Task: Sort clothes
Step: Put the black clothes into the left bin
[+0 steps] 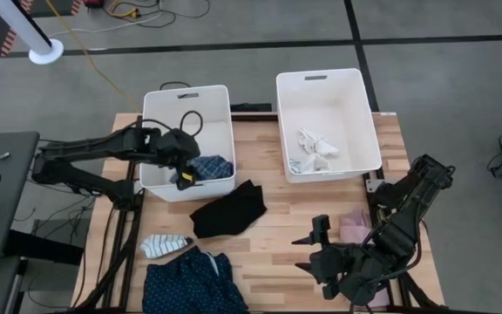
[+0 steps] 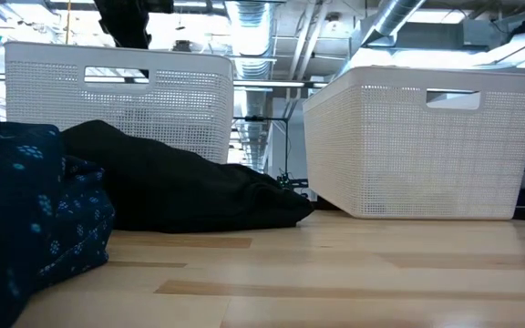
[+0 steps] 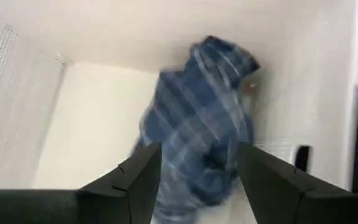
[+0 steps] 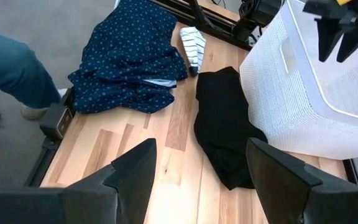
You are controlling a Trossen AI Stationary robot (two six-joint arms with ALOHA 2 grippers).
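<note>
Presently, six soft garments are in view. A blue plaid garment [image 3: 194, 124] lies crumpled in the near corner of the left bin [image 1: 166, 105], directly below the left gripper [image 1: 184, 180], whose fingers stand apart with nothing between them. A white garment [image 1: 314, 148] sits bunched in the right bin [image 1: 356, 105]. Both bins are white plastic with finely perforated walls and cut-out handles.

On the table [image 1: 277, 253], a black garment [image 1: 227, 210] lies in a loose folded heap just in front of the left bin. A navy patterned garment [image 1: 190, 283], dotted with small pale motifs, is rumpled at the near left edge, and a blue-white striped garment [image 1: 162, 245] touches its far side. A pale pink garment [image 1: 354, 228] lies near the right edge, beside the right arm.

The right gripper [image 1: 310, 251] hovers high over bare wood near the front, its fingers wide apart and empty.

The surface is light wooden planking on a dark metal frame. Grey floor surrounds it, crossed by a yellow cable [image 1: 94, 61]; ceiling ducts show in the low view. A person's blue-trousered leg [image 4: 11, 71] stands beside the table.
</note>
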